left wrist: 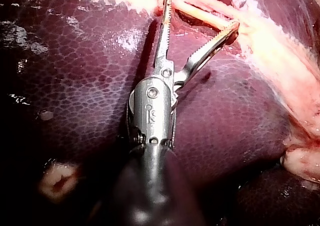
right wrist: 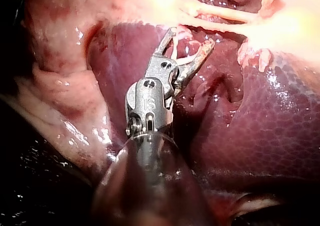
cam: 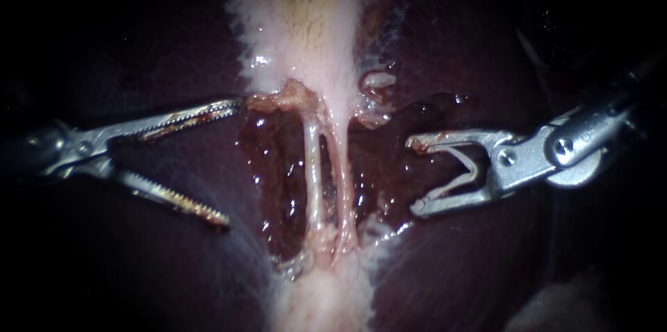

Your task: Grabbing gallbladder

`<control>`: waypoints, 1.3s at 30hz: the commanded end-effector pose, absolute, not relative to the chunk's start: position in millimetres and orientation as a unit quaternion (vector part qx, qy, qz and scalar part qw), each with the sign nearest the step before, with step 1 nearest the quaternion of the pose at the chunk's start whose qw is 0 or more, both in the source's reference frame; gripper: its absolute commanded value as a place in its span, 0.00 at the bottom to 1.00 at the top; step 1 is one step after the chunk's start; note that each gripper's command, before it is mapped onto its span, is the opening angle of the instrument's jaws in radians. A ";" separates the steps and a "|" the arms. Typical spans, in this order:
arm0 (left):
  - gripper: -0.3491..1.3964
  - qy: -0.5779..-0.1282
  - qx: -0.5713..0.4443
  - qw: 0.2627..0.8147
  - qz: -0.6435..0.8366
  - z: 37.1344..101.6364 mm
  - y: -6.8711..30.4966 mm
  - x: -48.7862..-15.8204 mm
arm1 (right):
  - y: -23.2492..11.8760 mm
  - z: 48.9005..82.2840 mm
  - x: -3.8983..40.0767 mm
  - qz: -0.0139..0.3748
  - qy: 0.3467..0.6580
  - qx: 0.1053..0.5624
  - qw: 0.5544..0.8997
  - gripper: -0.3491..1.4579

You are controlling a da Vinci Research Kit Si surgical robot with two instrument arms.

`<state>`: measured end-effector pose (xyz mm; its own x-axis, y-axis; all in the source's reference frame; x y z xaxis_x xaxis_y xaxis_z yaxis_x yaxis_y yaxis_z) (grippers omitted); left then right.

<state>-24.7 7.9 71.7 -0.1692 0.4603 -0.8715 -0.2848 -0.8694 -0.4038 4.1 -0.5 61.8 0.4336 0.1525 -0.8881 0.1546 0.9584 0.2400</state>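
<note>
**Both sets of jaws wide open, nothing grabbed yet**

The gallbladder point(cam: 313, 40) is the pale band coming down from top centre, with dark liver point(cam: 139, 47) on either side. Two thin tubes point(cam: 314, 165) run down from it across a wet red pocket. The left instrument point(cam: 231, 162) has its toothed jaws spread wide and holds nothing. Its upper jaw tip sits right by the ragged tissue at the gallbladder's lower left edge, can't tell if it touches. The right instrument point(cam: 413, 175) gapes too, with a pale V-shaped clip in its jaws, just right of the tubes.
</note>
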 end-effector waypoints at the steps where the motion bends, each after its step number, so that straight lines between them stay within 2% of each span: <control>1: 0.91 -0.073 -0.596 0.245 0.761 71.8 7.9 -24.7 | -0.5 61.8 4.1 -0.001 0.532 0.144 0.834 0.47; 8: 0.90 -0.082 -0.590 0.249 0.764 71.4 8.6 -24.1 | -0.5 61.8 4.1 -0.001 0.532 0.144 0.834 0.47; 18: 0.89 -0.125 -0.509 0.248 0.815 70.2 12.6 -24.3 | -0.4 61.9 4.1 -0.001 0.532 0.144 0.834 0.47; 28: 0.73 -0.130 -0.480 0.254 0.829 72.4 15.3 -27.8 | -0.4 62.0 4.1 0.000 0.532 0.144 0.834 0.47; 39: 0.54 -0.136 -0.454 0.251 0.844 76.2 16.7 -27.8 | -0.3 62.0 4.2 0.000 0.532 0.144 0.834 0.47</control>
